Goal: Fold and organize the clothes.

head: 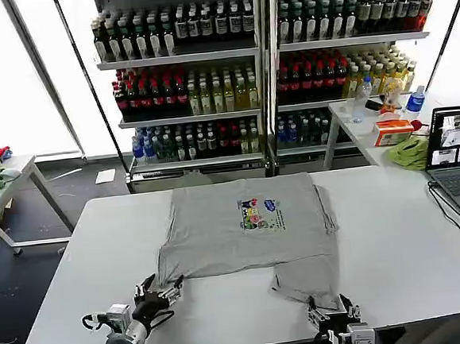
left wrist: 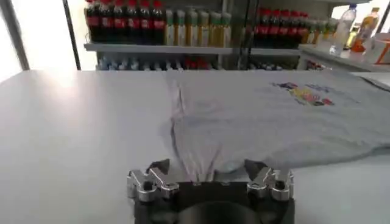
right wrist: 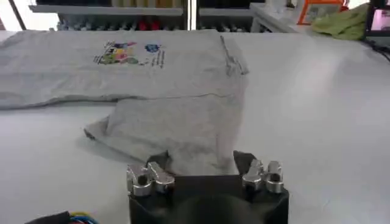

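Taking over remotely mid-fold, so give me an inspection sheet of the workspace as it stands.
Surface: white table, mostly bare.
Job's things: grey T-shirt lying flat, print up, one flap trailing toward the near edge.
Clutter: laptop, green cloth at the far right.
Grippers: left gripper open at the shirt's near-left corner; right gripper open at the trailing flap.
Cables: black cable beside the laptop.
Surroundings: drink shelves behind.

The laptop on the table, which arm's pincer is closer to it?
Right. The right pincer sits at the table's near edge by the T-shirt's hanging flap, toward the laptop. The left pincer is across the shirt, farther away.
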### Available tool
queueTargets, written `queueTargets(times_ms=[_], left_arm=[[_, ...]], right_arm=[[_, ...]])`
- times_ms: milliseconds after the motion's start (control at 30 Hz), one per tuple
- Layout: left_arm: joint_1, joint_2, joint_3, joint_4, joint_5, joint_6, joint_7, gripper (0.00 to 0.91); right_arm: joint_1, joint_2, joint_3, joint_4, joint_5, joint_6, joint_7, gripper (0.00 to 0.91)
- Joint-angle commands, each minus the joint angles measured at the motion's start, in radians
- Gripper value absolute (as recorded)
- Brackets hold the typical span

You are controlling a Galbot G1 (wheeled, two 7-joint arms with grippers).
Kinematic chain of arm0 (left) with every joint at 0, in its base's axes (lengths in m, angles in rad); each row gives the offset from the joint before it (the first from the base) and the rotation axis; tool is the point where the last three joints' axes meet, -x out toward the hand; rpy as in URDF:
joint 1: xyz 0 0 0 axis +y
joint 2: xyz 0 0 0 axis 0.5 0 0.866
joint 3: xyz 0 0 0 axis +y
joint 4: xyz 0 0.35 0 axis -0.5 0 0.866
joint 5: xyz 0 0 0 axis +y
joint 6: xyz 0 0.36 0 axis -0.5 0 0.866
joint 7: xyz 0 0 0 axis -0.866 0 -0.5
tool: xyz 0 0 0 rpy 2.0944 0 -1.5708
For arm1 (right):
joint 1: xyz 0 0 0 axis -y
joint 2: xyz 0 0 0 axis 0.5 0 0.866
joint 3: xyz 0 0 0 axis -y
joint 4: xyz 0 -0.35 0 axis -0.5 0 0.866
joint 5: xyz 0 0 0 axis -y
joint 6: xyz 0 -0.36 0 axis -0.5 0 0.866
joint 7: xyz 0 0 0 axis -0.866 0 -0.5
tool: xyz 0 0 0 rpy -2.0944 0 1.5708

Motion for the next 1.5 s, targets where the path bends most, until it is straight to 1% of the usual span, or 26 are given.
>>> queueTargets(times_ms=[33, 600, 800, 967, 1067, 1233, 1333, 1400, 1500], left_arm=[[0.006, -0.003, 0.008, -0.005, -0.001, 0.005, 0.001, 0.01], [-0.002, -0.009, 0.027, -0.016, 0.001, 0.022, -0.004, 0.01], [-0.012, -0.018, 0.02, -0.021, -0.002, -0.024, -0.004, 0.0], [-0.008, -0.024, 0.017, -0.045, -0.001, -0.041, 0.0, 0.0], [-0.011, -0.027, 0.013, -0.053, -0.002, -0.051, 0.0, 0.0], [-0.03, -0.031, 0.005, -0.059, -0.004, -0.073, -0.001, 0.0], [-0.049, -0.035, 0.003, -0.053, -0.017, -0.082, -0.001, 0.0], [-0.067, -0.037, 0.003, -0.05, -0.024, -0.089, -0.002, 0.0], [-0.096, -0.039, 0.003, -0.042, -0.026, -0.101, -0.002, 0.0]], right_arm=[[-0.001, 0.001, -0.001, -0.003, -0.005, 0.008, 0.0, 0.0], [0.018, 0.005, 0.001, -0.017, -0.012, 0.035, -0.013, 0.0], [0.017, 0.0, 0.007, -0.006, -0.016, 0.036, -0.024, 0.0], [0.026, 0.0, 0.016, 0.027, -0.02, 0.04, -0.041, 0.0], [0.043, 0.006, 0.023, 0.032, -0.056, 0.056, -0.057, 0.0], [0.091, 0.01, 0.04, 0.034, -0.054, 0.052, -0.071, 0.0], [0.13, 0.02, 0.047, 0.026, -0.06, 0.064, -0.09, 0.0], [0.164, 0.029, 0.05, 0.016, -0.09, 0.08, -0.111, 0.0], [0.221, 0.035, 0.058, 0.005, -0.119, 0.078, -0.141, 0.0]])
